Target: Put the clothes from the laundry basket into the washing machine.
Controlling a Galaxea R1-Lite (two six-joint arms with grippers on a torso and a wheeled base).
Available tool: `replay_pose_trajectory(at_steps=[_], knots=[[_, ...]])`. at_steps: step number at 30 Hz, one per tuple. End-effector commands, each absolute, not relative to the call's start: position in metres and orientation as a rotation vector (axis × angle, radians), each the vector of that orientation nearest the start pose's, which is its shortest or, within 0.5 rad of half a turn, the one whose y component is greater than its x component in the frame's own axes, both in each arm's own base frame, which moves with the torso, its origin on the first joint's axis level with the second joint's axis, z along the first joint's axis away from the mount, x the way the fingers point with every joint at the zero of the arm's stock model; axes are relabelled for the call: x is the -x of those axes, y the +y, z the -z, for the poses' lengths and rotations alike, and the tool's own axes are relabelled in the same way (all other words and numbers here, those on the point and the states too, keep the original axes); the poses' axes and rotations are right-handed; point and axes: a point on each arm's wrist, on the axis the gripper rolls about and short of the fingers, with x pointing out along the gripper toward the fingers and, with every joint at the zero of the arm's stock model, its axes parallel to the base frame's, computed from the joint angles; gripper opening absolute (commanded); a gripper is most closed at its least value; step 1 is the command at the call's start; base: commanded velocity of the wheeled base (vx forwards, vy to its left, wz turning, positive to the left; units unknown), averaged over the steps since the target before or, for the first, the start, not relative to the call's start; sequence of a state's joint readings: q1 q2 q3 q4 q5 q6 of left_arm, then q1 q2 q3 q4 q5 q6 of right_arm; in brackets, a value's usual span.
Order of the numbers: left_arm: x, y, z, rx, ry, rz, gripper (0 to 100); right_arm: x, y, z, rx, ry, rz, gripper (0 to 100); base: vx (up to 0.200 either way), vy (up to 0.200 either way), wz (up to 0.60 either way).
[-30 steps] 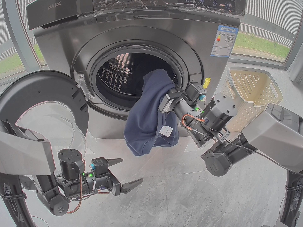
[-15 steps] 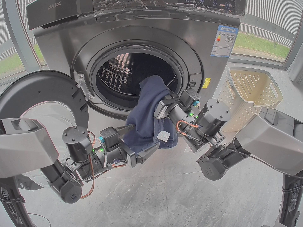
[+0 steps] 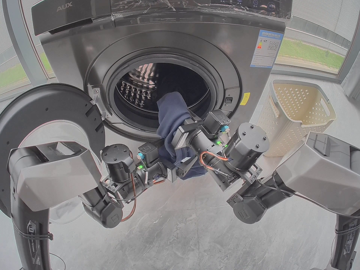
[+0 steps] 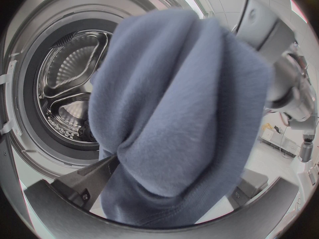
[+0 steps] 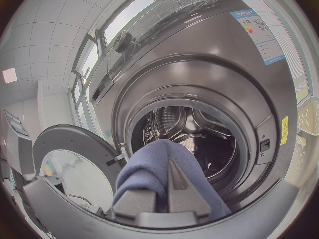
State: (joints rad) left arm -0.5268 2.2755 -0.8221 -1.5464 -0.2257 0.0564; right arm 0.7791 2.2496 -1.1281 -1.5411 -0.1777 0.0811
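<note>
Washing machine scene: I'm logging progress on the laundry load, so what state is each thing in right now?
washing machine door, swung open on the robot's left.
navy garment, hanging at the mouth of the drum, not yet inside.
right gripper, shut on the navy garment.
left gripper, open, fingers either side of the garment's lower part.
laundry basket, no clothes visible inside.

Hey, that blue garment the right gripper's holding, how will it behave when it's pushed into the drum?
Likely floppy: the garment drapes in folds over the right gripper. Probably light for its bulk, since it hangs from a small pinch. Its fuzzy knit looks grippy, not slippery.
</note>
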Motion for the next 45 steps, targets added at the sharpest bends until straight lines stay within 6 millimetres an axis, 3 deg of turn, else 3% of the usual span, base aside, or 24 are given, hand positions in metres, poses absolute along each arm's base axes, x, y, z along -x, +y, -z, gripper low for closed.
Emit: replay_pose_trajectory(at_steps=[1,12,20,21,27,34,40,44,45], knots=[[-0.352,-0.205,-0.057,-0.039,-0.108,0.719,100,-0.297,0.303,-0.151,-0.279,-0.35,-0.632,0,0.0,0.0,0.0],[-0.368,-0.208,-0.043,-0.036,-0.114,0.69,100,-0.29,0.306,-0.158,-0.297,-0.359,-0.636,0,0.0,0.0,0.0],[-0.371,-0.214,-0.046,-0.029,-0.135,0.672,100,-0.289,0.306,-0.158,-0.298,-0.359,-0.638,0,0.0,0.0,0.0],[-0.372,-0.214,-0.046,-0.026,-0.135,0.673,0,-0.289,0.307,-0.158,-0.299,-0.358,-0.639,0,0.0,0.0,0.0],[-0.372,-0.214,-0.049,0.001,-0.139,0.671,0,-0.289,0.305,-0.161,-0.302,-0.366,-0.636,0,0.0,0.0,0.0],[-0.376,-0.204,-0.067,0.038,-0.175,0.623,0,-0.286,0.287,-0.176,-0.306,-0.384,-0.612,0,0.0,0.0,0.0],[-0.36,-0.191,-0.103,0.092,-0.208,0.612,0,-0.302,0.253,-0.177,-0.303,-0.371,-0.53,0,0.0,0.0,0.0],[-0.354,-0.187,-0.111,0.095,-0.215,0.606,0,-0.31,0.243,-0.173,-0.292,-0.362,-0.499,0,0.0,0.0,0.0],[-0.343,-0.181,-0.122,0.098,-0.221,0.602,0,-0.32,0.231,-0.166,-0.287,-0.346,-0.461,0,0.0,0.0,0.0]])
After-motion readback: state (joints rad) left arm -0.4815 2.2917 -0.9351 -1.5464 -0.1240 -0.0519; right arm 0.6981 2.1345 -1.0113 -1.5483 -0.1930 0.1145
